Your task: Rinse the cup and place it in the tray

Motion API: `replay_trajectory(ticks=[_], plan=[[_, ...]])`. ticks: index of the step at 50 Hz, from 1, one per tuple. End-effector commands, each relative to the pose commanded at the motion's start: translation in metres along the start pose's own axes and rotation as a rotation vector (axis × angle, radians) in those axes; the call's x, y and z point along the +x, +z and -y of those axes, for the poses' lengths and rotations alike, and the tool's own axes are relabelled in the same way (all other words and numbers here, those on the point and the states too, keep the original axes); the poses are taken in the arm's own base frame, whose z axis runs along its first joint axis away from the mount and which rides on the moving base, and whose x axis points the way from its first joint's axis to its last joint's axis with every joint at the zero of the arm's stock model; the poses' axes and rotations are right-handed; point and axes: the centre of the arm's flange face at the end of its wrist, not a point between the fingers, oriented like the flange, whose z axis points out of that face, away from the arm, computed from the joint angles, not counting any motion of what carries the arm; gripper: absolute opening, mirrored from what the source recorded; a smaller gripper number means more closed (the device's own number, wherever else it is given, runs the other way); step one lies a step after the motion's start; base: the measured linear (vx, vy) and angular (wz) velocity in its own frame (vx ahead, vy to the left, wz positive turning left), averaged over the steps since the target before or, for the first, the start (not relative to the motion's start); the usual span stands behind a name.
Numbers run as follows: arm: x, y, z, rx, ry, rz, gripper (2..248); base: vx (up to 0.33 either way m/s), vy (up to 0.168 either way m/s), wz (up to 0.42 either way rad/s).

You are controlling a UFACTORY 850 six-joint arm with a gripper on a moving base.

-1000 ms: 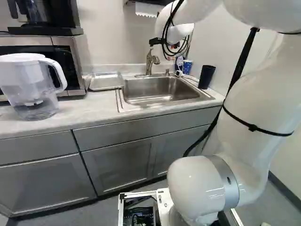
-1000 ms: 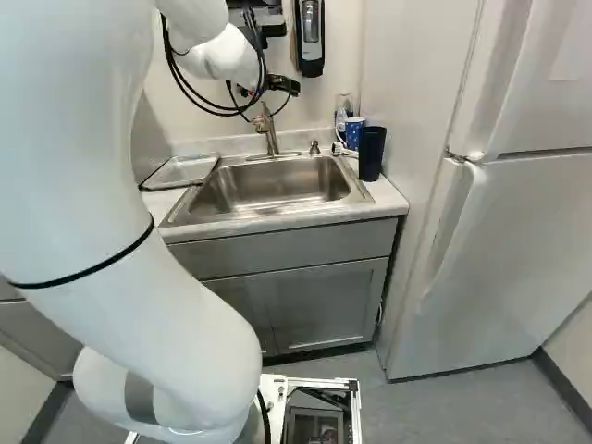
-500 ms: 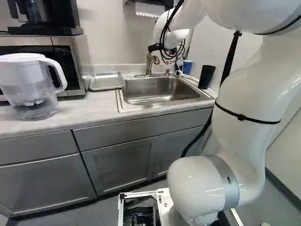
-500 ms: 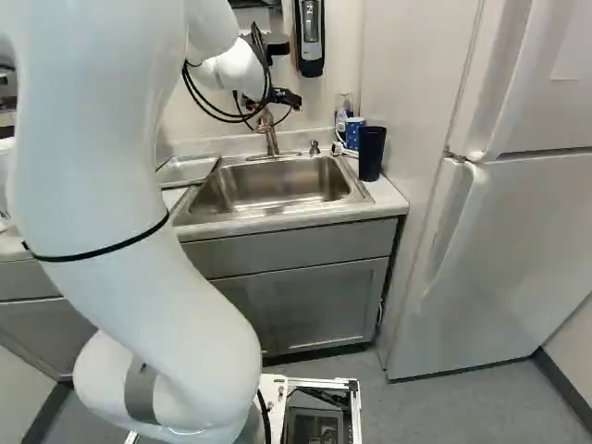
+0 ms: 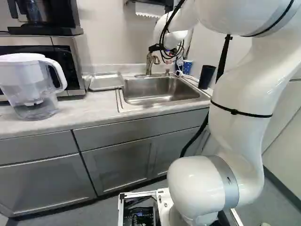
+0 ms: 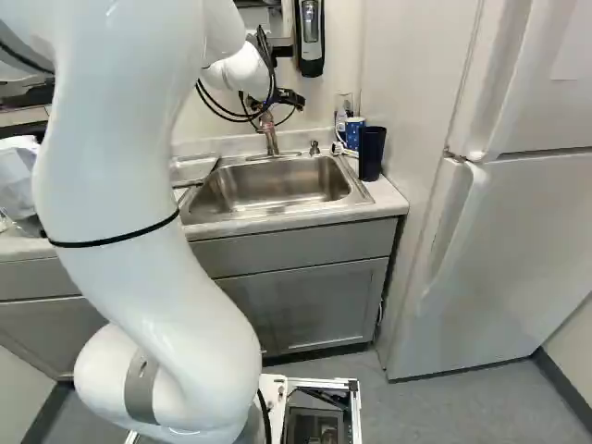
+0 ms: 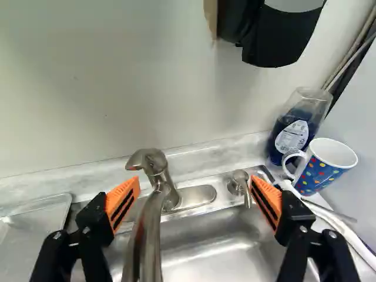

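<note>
Against the pale wall (image 7: 94,88), my claw (image 7: 195,189) stands wide over the sink (image 7: 205,248), and swinging low toward the spotted cup (image 7: 320,174) could clip the tap (image 7: 151,226).

blue dotted cup (image 7: 320,173), tall dark cup (image 6: 371,154), both upright beside sink (image 6: 268,185), metal tray (image 5: 106,82) flat on other side
</note>
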Motion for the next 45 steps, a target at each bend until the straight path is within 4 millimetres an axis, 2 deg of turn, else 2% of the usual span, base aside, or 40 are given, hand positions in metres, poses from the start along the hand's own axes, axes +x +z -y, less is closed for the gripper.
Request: replay_trajectory(ticks=[32, 45], plan=[[0.015, 0.028, -0.011, -0.016, 0.006, -0.063, 247, 0.0, 0.0, 0.0], [0.019, 0.029, -0.011, -0.016, 0.006, -0.108, 247, 0.0, 0.0, 0.0]])
